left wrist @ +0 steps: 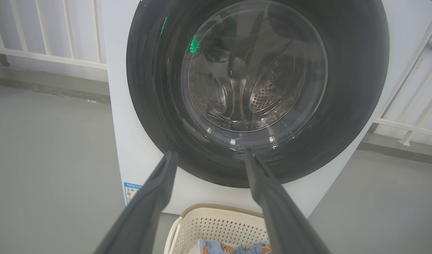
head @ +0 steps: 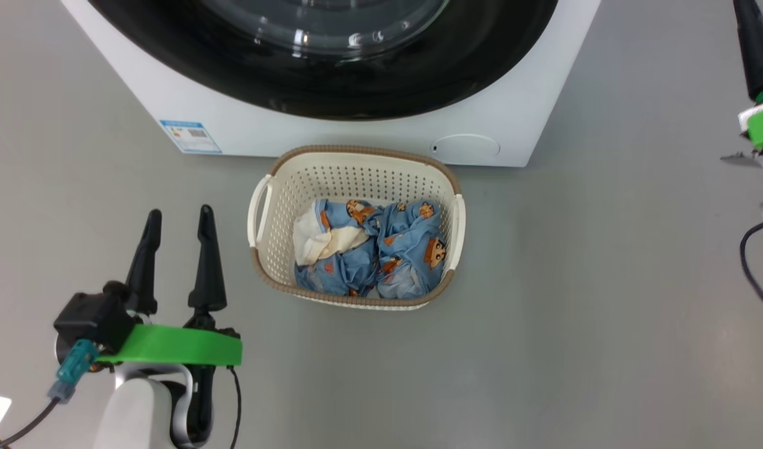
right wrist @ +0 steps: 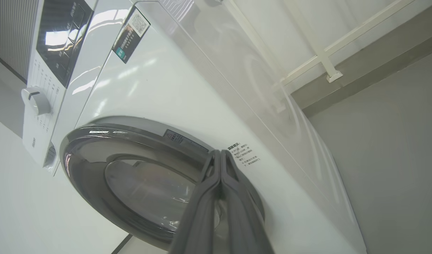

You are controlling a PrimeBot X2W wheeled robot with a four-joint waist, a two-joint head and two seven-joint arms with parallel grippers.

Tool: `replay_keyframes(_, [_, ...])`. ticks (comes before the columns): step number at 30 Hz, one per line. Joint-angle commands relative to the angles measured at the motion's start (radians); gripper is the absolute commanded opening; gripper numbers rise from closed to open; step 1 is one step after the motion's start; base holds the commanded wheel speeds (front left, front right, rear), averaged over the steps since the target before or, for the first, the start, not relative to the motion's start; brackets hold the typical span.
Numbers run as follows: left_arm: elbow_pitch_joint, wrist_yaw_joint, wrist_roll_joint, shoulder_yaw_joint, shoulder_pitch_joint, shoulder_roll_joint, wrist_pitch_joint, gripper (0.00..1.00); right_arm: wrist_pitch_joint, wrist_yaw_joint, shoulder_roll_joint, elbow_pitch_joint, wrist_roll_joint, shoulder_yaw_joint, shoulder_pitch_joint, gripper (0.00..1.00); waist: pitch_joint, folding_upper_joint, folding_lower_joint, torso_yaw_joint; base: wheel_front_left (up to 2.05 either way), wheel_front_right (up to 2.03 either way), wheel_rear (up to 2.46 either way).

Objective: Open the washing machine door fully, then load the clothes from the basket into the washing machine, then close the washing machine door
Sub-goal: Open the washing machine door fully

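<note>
A: Where is the washing machine door (head: 263, 72)?
B: Shut, flush against the white washing machine (head: 512, 106), at 12 o'clock in the head view. The left wrist view shows the steel drum (left wrist: 265, 98) through its glass.
A: And the basket (head: 356, 151)?
B: On the grey floor (head: 606, 280) just in front of the machine, at 6 o'clock from the door. The clothes (head: 394, 249) lie bunched inside it: blue printed fabric, with a cream piece (head: 319, 240) on the pile's 9 o'clock side.
A: What about the left end effector (head: 179, 213)?
B: At 8 o'clock from the basket and apart from it. Its fingers are spread, hold nothing and point toward the machine.
A: And the right end effector (right wrist: 220, 153)?
B: At 2 o'clock in the head view, by the edge. Its wrist view shows the fingertips pressed together with nothing between them, lined up with the door's rim. I cannot tell whether they touch it.
A: Anything else?
B: A blue sticker (head: 190, 136) sits low on the machine, at 10 o'clock from the basket.
</note>
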Motion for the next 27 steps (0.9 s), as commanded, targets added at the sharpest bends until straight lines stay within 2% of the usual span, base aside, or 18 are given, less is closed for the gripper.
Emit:
replay_keyframes(1, [-0.035,0.005,-0.010,0.022,-0.032,0.016,-0.010,1.00,0.032,0.005,-0.026,-0.014,0.059,0.008,-0.032,0.00,0.029,-0.0001,-0.0001,0.019,0.00,0.00,0.00])
replay_keyframes(13, [-0.076,0.016,-0.027,-0.027,-0.070,0.015,-0.010,1.00,0.259,0.005,-0.063,0.048,0.292,-0.021,-0.193,0.00,0.103,-0.0001,-0.0001,0.063,0.00,0.00,0.00])
replay_keyframes(21, [-0.103,0.026,-0.040,-0.051,-0.072,0.015,-0.011,1.00,0.409,0.005,-0.055,0.108,0.358,-0.035,-0.277,0.00,0.136,-0.0001,-0.0001,0.091,0.00,0.00,0.00])
replay_keyframes(27, [-0.114,0.032,-0.049,-0.067,-0.077,0.015,-0.011,1.00,0.482,0.005,-0.049,0.150,0.371,-0.037,-0.343,0.00,0.161,-0.0001,-0.0001,0.107,0.00,0.00,0.00])
